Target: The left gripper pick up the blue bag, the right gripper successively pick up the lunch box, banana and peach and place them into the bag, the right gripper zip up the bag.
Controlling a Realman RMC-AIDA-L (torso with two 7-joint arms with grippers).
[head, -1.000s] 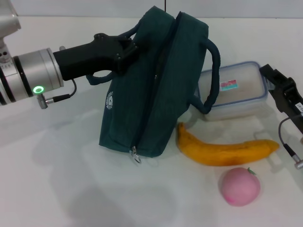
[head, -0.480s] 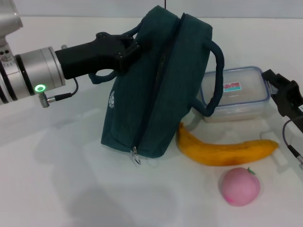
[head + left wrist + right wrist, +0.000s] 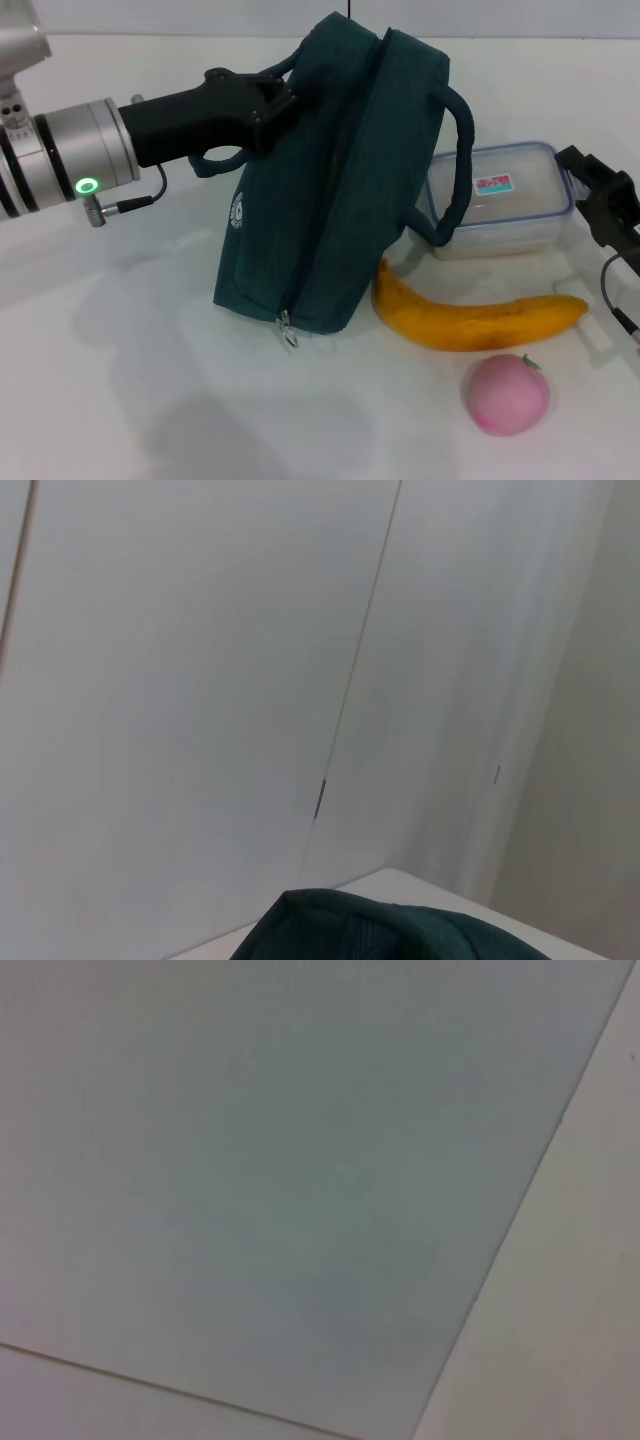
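The left gripper, pinching the blue bag, has stopped lifting, while the right gripper holds the lunch box

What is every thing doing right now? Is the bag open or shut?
blue bag: unzipped, tilted, held up by its side.
left gripper: shut on the bag's side.
right gripper: beside the lunch box, holding its edge.
lunch box: lid on, on the table.
banana: lying flat.
peach: sitting on the table.
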